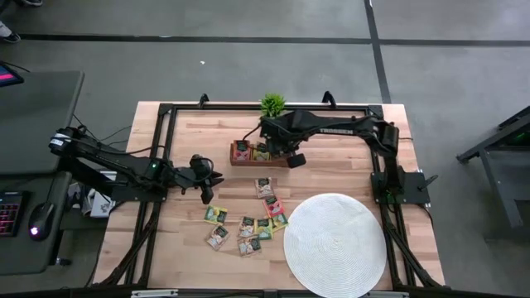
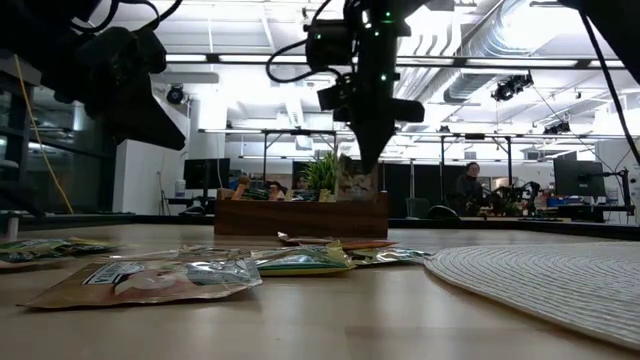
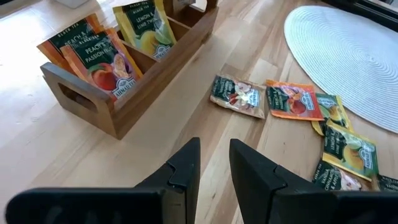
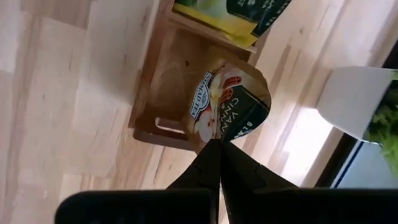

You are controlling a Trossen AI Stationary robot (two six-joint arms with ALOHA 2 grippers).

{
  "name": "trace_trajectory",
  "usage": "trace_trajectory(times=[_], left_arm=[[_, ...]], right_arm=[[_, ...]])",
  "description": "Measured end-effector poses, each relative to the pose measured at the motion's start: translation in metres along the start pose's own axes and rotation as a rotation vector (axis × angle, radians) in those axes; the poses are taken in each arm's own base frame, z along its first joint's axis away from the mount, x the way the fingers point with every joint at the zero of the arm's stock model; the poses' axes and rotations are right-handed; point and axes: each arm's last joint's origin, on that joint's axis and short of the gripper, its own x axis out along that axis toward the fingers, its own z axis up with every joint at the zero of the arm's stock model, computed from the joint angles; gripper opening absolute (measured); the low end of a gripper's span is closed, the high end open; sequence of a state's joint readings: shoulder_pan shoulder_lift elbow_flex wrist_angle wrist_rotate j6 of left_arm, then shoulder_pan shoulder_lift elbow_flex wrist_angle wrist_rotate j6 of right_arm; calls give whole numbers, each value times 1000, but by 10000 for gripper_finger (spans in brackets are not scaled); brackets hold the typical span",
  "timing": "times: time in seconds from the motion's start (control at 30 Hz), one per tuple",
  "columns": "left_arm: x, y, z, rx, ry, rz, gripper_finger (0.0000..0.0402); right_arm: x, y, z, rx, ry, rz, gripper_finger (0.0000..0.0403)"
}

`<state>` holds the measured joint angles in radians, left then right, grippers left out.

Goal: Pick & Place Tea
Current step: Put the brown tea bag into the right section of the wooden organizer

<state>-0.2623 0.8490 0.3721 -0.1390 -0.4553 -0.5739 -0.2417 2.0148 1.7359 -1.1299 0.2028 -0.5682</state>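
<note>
A wooden box (image 1: pixel 248 154) stands at the table's far middle, with upright tea packets (image 3: pixel 109 59) in its compartments. My right gripper (image 4: pixel 217 148) hangs over the box's right end compartment (image 4: pixel 168 81), shut on a brown-and-white tea packet (image 4: pixel 229 107) with a dark label. In the low view this packet (image 2: pixel 358 185) reaches down to the box's rim. Several loose tea packets (image 1: pixel 247 223) lie flat on the table near the middle. Left of them my left gripper (image 3: pixel 214 163) hovers, open by a narrow gap with nothing in it. My right gripper pinches the packet's upper edge (image 4: pixel 216 138) between its two fingertips. The fingers come from above, pointing steeply down. The packet hangs below them over the end compartment. I cannot tell whether its lower end touches the box.
A round white woven mat (image 1: pixel 335 244) lies at the near right. A small green potted plant (image 1: pixel 272 104) stands just behind the box. Bare wood (image 1: pixel 182 240) shows at the near left, inside the black frame rails (image 1: pixel 161 165).
</note>
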Motion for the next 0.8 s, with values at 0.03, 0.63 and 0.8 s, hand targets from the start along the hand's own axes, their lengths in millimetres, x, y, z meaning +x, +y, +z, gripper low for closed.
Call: trace_trajectory(times=[0.03,0.63,0.8], left_arm=[[0,0,0,0,1,1,85],[0,1,-3,14,37,-5,85],[0,1,-6,25,89,-33,85]], right_arm=[[1,0,0,0,3,2,0],[3,0,2,39,-12,1,49],[3,0,2,84,-13,2,92]])
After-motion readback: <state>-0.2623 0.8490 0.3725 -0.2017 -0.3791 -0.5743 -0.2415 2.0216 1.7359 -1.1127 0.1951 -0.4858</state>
